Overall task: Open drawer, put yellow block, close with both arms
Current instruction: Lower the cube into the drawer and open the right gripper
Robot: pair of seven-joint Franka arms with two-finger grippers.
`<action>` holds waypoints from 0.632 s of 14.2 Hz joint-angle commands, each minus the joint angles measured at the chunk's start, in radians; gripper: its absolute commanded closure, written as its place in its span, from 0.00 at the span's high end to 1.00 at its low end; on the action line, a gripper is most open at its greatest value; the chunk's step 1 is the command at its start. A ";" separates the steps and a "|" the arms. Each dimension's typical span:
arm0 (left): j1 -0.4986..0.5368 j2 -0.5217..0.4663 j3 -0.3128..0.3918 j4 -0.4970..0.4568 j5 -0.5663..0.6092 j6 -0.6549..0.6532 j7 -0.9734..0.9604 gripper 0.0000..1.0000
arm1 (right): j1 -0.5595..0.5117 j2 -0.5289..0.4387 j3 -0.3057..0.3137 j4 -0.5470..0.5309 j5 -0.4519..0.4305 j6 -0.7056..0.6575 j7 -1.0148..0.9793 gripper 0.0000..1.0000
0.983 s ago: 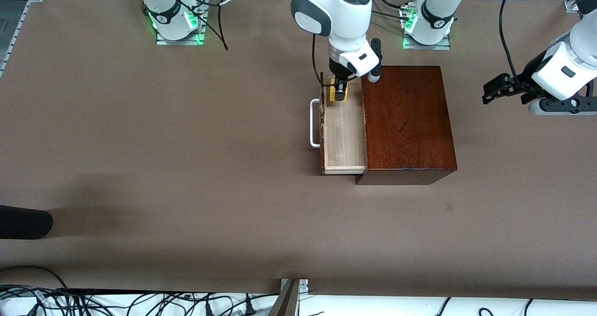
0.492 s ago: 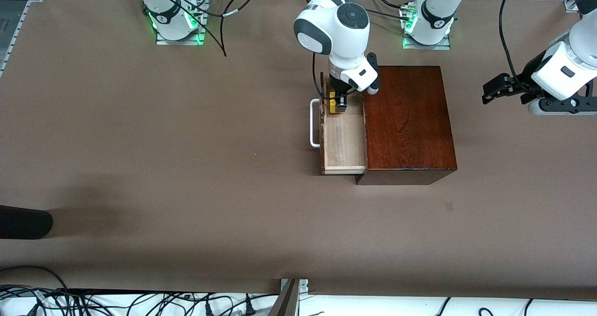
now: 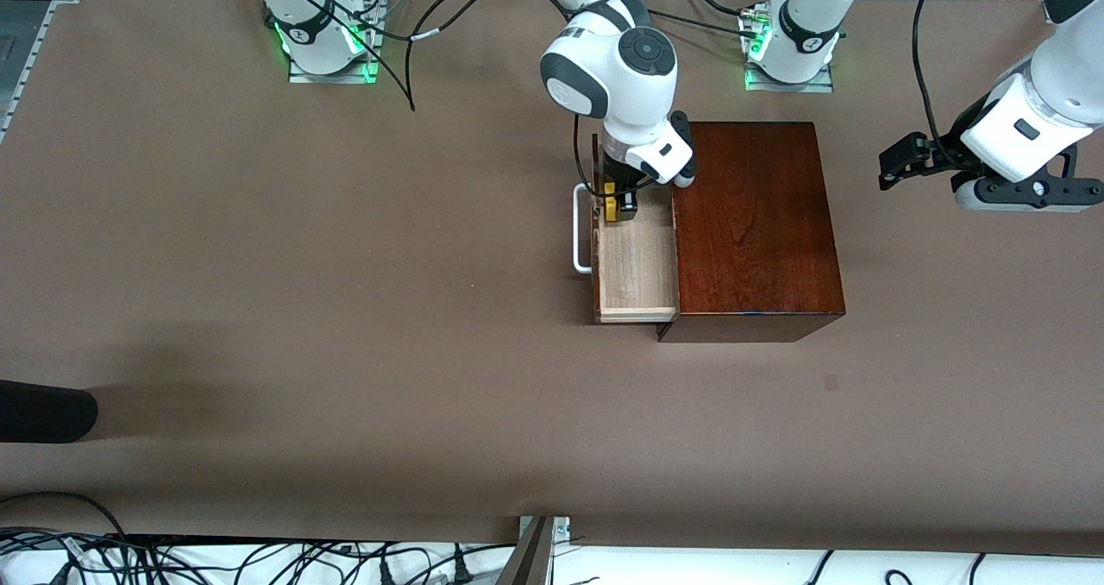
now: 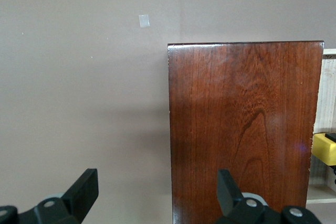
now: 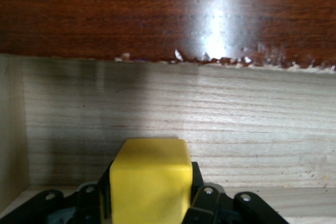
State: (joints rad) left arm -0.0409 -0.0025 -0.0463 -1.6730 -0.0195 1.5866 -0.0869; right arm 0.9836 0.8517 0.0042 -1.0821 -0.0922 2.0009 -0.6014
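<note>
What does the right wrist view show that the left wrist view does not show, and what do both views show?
Only the right wrist view shows the right gripper shut on the yellow block, close up, with the pale inner wall of the drawer just ahead of it.

Only the left wrist view shows the bare table beside the dark box and the open fingers of the left gripper, which waits over the table.

Both show the glossy top of the dark box, the yellow block and pale drawer wood; in the left wrist view the last two appear only at the picture's edge.
</note>
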 commanded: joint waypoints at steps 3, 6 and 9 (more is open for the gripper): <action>-0.011 -0.008 0.008 0.009 0.023 -0.016 0.022 1.00 | -0.010 0.046 0.002 0.033 -0.009 0.019 -0.026 0.00; -0.010 -0.010 0.006 0.007 0.021 -0.016 0.022 1.00 | -0.013 0.047 0.002 0.034 -0.007 0.029 -0.024 0.99; -0.010 -0.010 0.006 0.009 0.023 -0.026 0.024 1.00 | -0.013 0.038 -0.001 0.039 -0.006 0.016 -0.018 1.00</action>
State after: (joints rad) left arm -0.0412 -0.0026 -0.0463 -1.6726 -0.0195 1.5856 -0.0850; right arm 0.9751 0.8728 0.0016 -1.0780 -0.0923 2.0251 -0.6077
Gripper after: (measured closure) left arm 0.000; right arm 0.211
